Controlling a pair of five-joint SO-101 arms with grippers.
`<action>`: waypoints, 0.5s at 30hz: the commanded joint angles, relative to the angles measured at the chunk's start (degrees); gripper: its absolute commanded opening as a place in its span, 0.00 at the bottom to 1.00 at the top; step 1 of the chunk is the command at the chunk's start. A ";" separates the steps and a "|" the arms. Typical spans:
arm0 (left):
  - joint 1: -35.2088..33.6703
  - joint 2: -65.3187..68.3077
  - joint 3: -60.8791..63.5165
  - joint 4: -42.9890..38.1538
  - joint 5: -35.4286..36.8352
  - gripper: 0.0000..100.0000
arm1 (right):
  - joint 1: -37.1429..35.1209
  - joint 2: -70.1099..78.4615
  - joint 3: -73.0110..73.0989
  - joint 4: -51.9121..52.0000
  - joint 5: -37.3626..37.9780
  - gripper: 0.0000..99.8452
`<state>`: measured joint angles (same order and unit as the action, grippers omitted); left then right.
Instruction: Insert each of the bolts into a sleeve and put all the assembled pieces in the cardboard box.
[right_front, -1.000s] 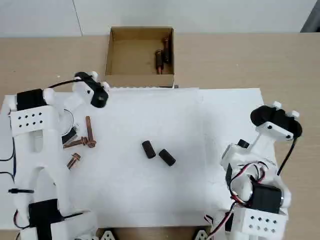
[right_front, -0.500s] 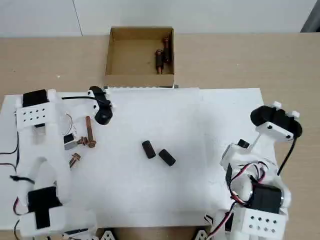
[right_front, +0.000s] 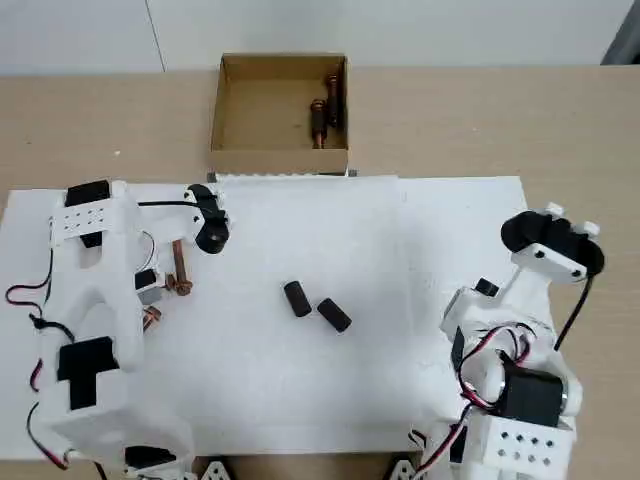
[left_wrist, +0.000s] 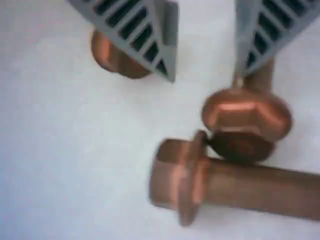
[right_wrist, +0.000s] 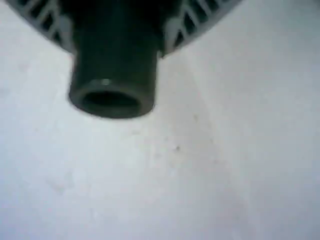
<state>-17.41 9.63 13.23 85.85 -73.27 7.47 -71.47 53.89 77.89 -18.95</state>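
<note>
Several copper bolts lie at the left of the white mat: one lengthwise, another nearer the front. My left gripper hangs open just above them. In the left wrist view its grey fingers straddle bare mat, with one bolt lying flat, a second head-on and a third partly behind a finger. Two black sleeves lie mid-mat. My right gripper is shut on a black sleeve, open end out, low over the mat at the right.
The cardboard box stands past the mat's far edge and holds assembled pieces along its right wall. The white mat covers most of the wooden table. Cables trail beside both arm bases.
The left arm has swung in and down, bringing its gripper over the bolts at the left. The right arm has not moved.
</note>
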 joint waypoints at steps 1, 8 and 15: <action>-0.35 0.70 -0.57 -3.08 -1.93 0.08 | 0.48 -0.66 -0.44 -0.04 -0.35 0.00; -0.09 4.04 -0.57 -6.42 -1.93 0.08 | 0.40 -0.66 -0.44 0.04 -0.26 0.00; -0.09 4.75 -0.57 -6.24 -1.93 0.02 | 0.22 -0.66 -0.44 0.04 -0.26 0.00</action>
<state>-17.41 14.55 13.14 80.22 -73.36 7.47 -71.47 53.89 77.89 -18.95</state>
